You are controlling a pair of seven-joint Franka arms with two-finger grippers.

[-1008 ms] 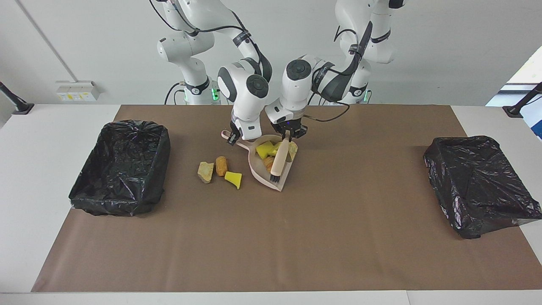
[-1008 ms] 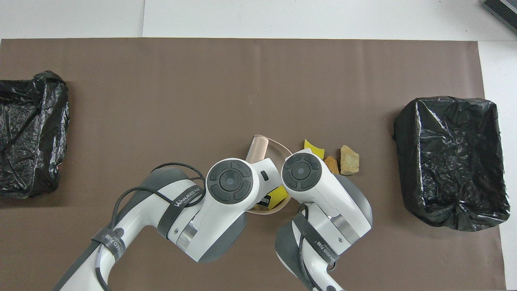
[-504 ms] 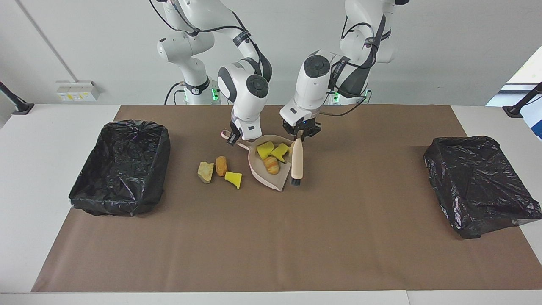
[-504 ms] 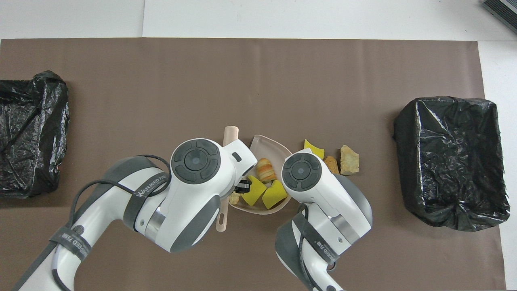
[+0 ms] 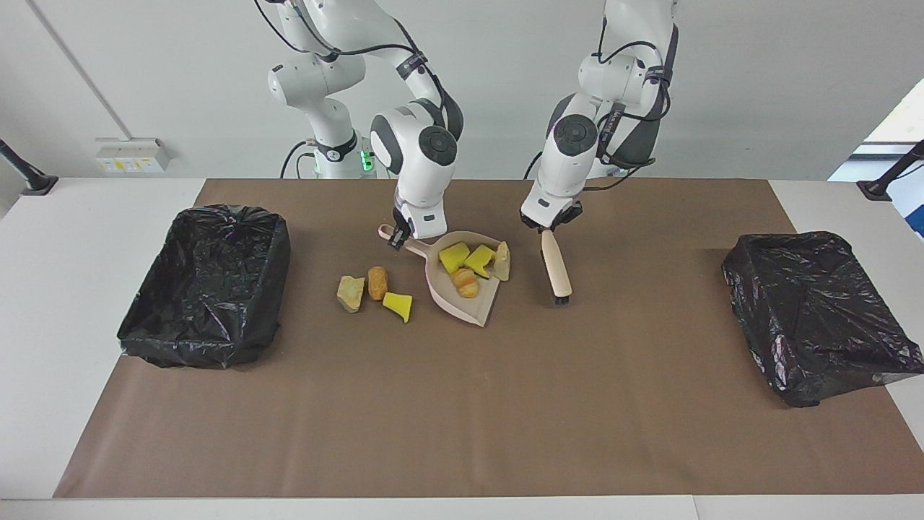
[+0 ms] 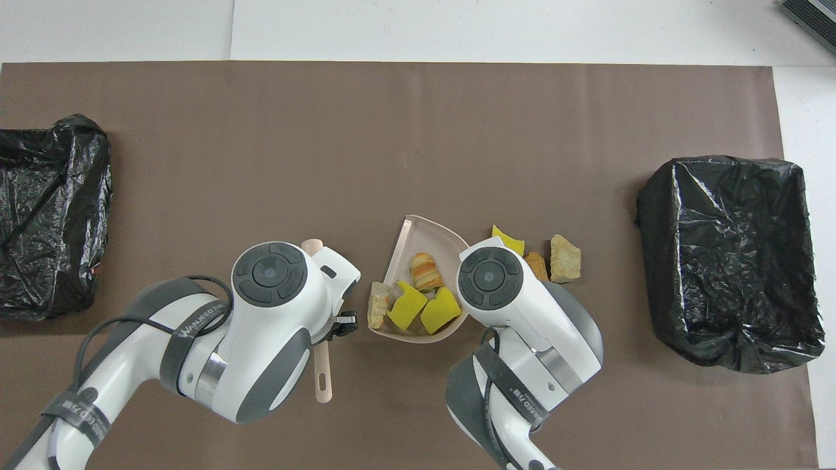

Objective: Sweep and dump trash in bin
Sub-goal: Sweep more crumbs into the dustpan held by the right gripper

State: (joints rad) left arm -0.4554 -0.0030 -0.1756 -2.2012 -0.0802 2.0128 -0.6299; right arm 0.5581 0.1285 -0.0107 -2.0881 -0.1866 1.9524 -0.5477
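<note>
A pink dustpan lies on the brown mat with its handle toward the robots. My right gripper is shut on that handle. In the pan lie two yellow chunks, a bread-like chunk and a tan chunk at its side rim. Three more trash chunks lie on the mat beside the pan, toward the right arm's end; they also show in the overhead view. My left gripper is shut on a beige brush, bristles down by the mat, beside the pan toward the left arm's end.
Two bins lined with black bags stand on the mat, one at the right arm's end and one at the left arm's end. The mat's edge farthest from the robots meets the white table.
My left gripper has carried the brush out of the dustpan and away toward the left arm's end. The chunks in the pan now show. The right gripper and pan have stayed put.
</note>
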